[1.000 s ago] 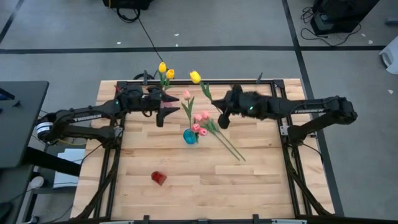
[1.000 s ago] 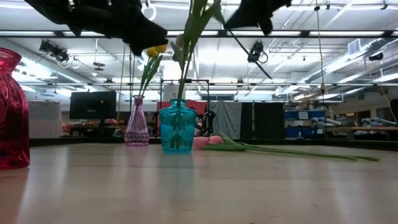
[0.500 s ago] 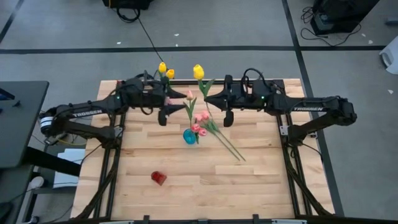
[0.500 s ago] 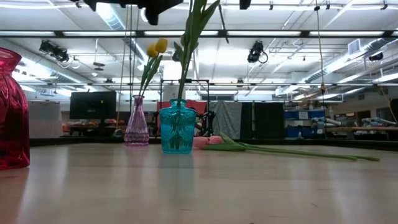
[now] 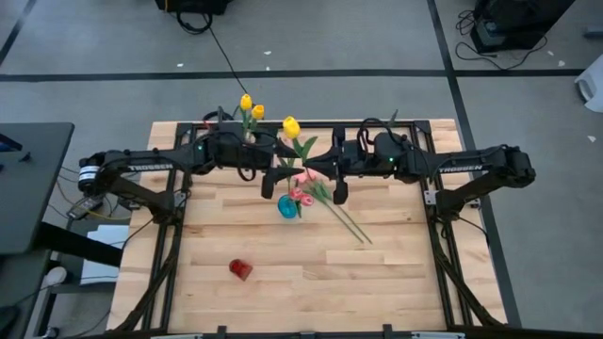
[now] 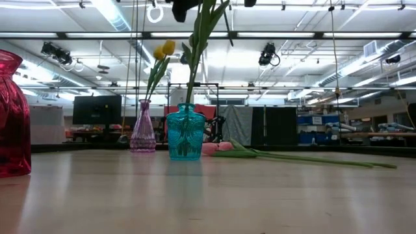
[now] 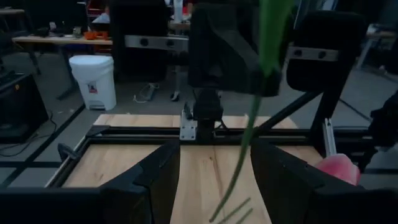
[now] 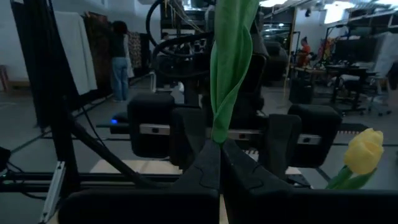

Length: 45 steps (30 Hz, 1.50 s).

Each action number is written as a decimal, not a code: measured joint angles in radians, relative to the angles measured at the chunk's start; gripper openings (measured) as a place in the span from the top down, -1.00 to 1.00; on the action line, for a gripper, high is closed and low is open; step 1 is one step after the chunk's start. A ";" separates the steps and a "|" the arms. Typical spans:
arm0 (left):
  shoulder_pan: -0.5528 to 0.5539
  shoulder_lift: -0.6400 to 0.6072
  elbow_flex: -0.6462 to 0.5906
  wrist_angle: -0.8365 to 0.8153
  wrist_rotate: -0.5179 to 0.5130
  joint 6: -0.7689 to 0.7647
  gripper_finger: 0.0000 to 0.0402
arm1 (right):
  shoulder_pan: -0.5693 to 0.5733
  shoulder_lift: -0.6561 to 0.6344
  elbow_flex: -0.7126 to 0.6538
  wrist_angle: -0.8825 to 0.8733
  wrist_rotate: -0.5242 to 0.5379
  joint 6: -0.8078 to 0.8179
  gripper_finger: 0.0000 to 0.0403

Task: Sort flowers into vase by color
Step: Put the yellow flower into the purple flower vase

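Right gripper (image 5: 314, 166) pinched shut on the green stem of a yellow tulip (image 5: 291, 126), held above the teal vase (image 5: 288, 207). Left gripper (image 5: 285, 175) facing it, fingers apart on either side of that stem. Pink flowers (image 5: 307, 177) lying on the table (image 5: 283, 282) beside the vase

Yellow tulip (image 5: 291, 126) on a green stem; pink tulips (image 5: 303, 185) beside a teal vase (image 5: 287, 207); a red vase (image 5: 240, 269); pale wooden desk (image 5: 301, 273); black arms.
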 joint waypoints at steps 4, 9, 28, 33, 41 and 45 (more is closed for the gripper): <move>-0.003 0.006 0.023 0.009 -0.005 0.004 0.00 | 0.006 0.000 0.000 -0.001 0.014 -0.017 0.96; -0.002 0.010 0.024 0.013 -0.005 0.006 0.00 | 0.003 0.000 0.000 0.002 0.029 -0.024 0.96; -0.002 0.021 0.025 0.093 0.000 0.025 0.44 | 0.002 0.000 0.000 0.022 0.064 -0.048 0.95; -0.002 0.021 0.025 0.095 0.015 0.043 0.78 | 0.002 -0.002 0.001 0.021 0.064 -0.046 0.95; 0.000 0.021 0.025 0.083 0.054 0.053 0.97 | 0.022 -0.002 0.001 0.021 0.068 -0.023 0.69; 0.008 -0.008 0.024 0.025 0.056 0.058 0.98 | 0.031 -0.035 0.000 0.010 0.065 -0.019 0.47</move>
